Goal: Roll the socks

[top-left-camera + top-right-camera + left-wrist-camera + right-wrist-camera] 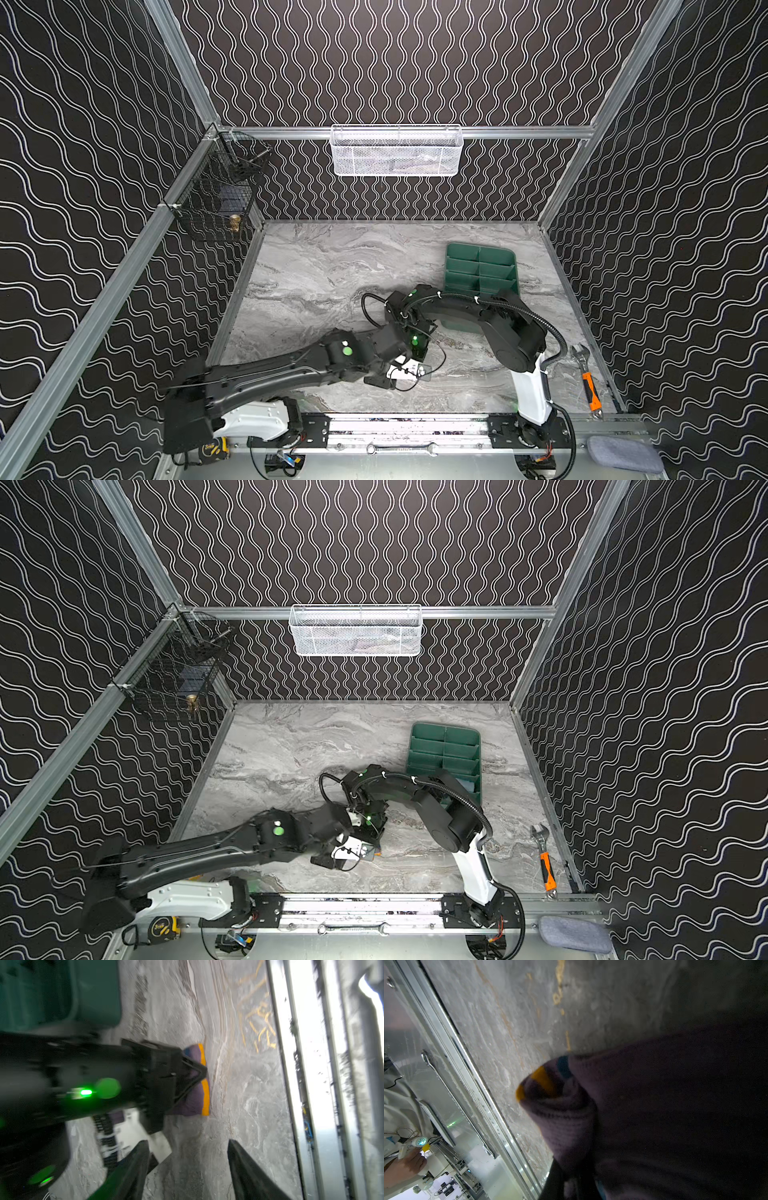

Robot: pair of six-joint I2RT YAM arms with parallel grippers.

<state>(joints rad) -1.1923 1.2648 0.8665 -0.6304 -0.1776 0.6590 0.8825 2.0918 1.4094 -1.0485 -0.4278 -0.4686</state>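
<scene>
A purple sock (192,1099) with an orange stripe lies bunched on the marble table (249,1095). My right gripper (204,1070) comes down on it from above and is shut on the fabric. In the right wrist view the purple sock (566,1124) fills the lower right of the picture, its end folded over, with the right gripper (571,1180) pinching its edge. My left gripper (188,1142) stands open just beside the sock, with nothing between its fingers (245,1167). In both top views the two arms meet at mid-table and hide the sock; the right gripper (419,351) points down there.
A green divided tray (480,266) sits behind the right arm. An orange-handled wrench (589,382) lies at the right edge and a grey-blue pad (623,453) at the front right. A spanner (399,449) and a tape measure (212,451) lie by the front rail.
</scene>
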